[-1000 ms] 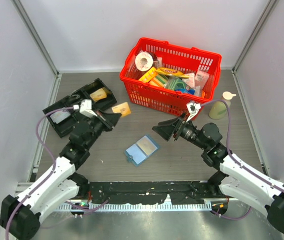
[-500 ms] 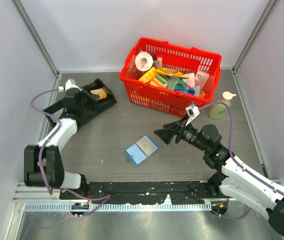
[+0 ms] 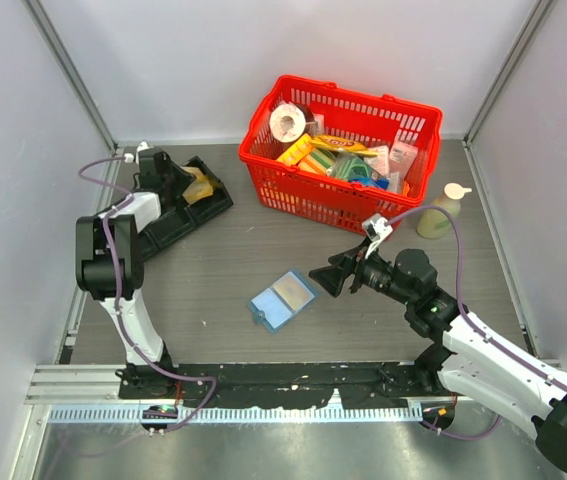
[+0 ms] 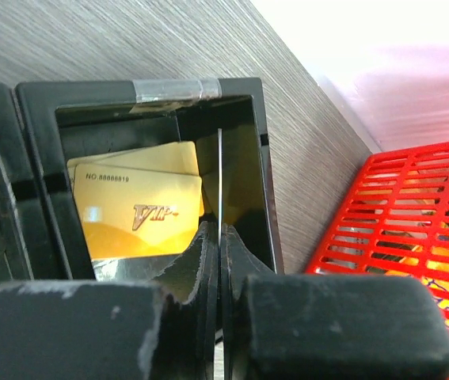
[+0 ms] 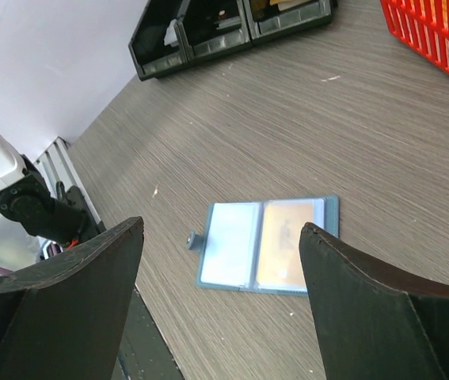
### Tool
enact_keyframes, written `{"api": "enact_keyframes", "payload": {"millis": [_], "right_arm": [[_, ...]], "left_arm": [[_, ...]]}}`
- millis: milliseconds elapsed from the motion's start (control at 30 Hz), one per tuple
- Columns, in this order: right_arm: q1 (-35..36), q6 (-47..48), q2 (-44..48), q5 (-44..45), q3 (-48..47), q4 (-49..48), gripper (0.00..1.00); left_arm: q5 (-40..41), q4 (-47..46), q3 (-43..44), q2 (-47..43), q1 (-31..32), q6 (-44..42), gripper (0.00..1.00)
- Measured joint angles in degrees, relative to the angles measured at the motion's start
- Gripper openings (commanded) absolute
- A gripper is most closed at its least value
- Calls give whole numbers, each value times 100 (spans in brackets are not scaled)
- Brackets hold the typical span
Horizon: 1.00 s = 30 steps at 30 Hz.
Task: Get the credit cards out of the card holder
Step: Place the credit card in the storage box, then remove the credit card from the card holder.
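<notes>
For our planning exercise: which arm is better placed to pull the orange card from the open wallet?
Right. The right gripper is open, facing the card holder; the left gripper is shut on a card at the black tray.

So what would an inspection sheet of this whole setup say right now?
Surface: grey wood-grain table.
Job's things: card holder lies open on the table, an orange card in one pocket; two gold cards sit in the black tray.
Clutter: red basket of goods; bottle beside it.
Grippers: left gripper shut on a thin card over the tray; right gripper open, near the holder, not touching.
Cables: purple cable looping along each arm.
Surroundings: white walls; nothing else seen.
</notes>
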<state>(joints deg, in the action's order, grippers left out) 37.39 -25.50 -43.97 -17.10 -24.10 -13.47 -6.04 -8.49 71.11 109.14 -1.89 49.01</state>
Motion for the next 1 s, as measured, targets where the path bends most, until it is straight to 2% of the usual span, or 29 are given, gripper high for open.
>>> {"api": "enact_keyframes", "payload": {"millis": [167, 367, 533, 733, 867, 1000], "right_arm": [[0, 160, 7, 4, -4, 251, 83], [0, 256, 48, 7, -20, 448, 83], [0, 332, 44, -39, -118, 627, 82], [0, 372, -179, -155, -295, 769, 79], [0, 372, -448, -190, -411, 898, 77], [0, 369, -828, -249, -557, 968, 76]], "left_arm": [[-2, 168, 382, 308, 2, -105, 32], [166, 431, 372, 247, 4, -319, 62], [402, 782, 111, -413, 33, -649, 69], [748, 1182, -173, -1443, 260, -1034, 68], [870, 1355, -614, -2452, 780, -1185, 66], [914, 1572, -1141, -3526, 1567, -1198, 66]]}}
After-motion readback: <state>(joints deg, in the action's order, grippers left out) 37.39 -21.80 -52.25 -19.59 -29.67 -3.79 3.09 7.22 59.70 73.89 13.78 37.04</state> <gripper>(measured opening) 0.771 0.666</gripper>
